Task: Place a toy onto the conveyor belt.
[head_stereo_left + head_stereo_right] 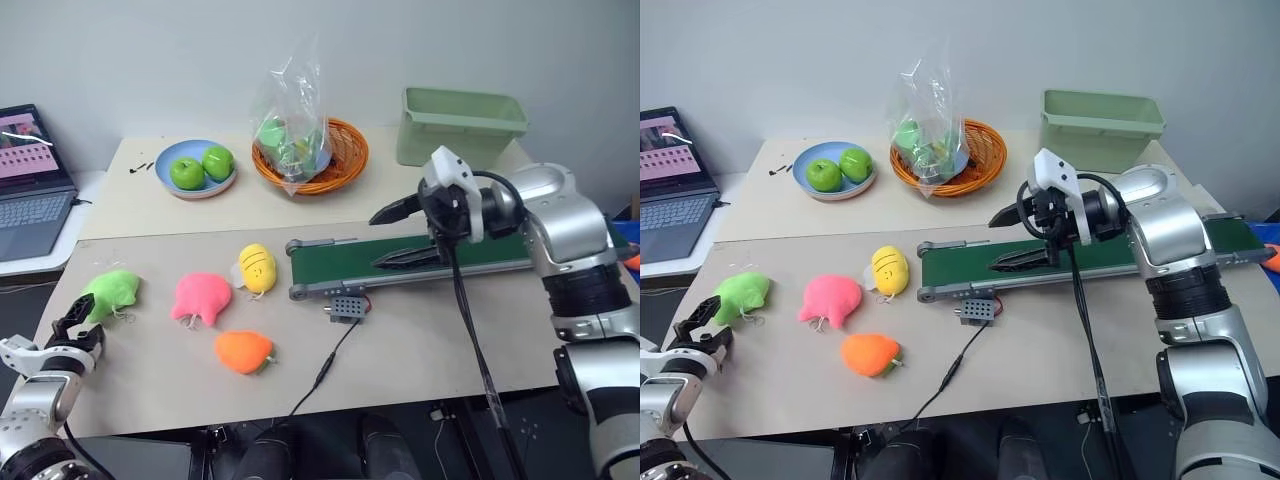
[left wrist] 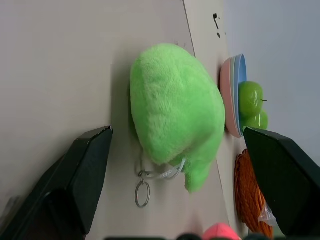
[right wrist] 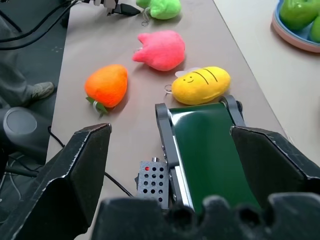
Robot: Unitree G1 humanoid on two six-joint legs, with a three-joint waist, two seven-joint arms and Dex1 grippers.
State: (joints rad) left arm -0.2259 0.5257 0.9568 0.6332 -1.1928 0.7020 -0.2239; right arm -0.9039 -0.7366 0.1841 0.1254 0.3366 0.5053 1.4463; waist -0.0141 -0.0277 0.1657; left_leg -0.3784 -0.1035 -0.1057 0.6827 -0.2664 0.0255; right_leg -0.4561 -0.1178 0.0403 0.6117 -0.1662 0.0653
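Beige tabletop first: the lime-green plush toy lies near its left edge, well apart from the dark green conveyor belt. Your left gripper, jaws wide and empty, faces it; advance until both fingers straddle it, clear of the keyring, then close.

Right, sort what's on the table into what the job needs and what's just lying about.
For the job:
- lime-green plush toy
- conveyor belt
- left gripper, open beside the toy

Just lying about:
- pink plush
- yellow plush
- orange plush
- bowl of apples
- orange basket
- green bin
- laptop
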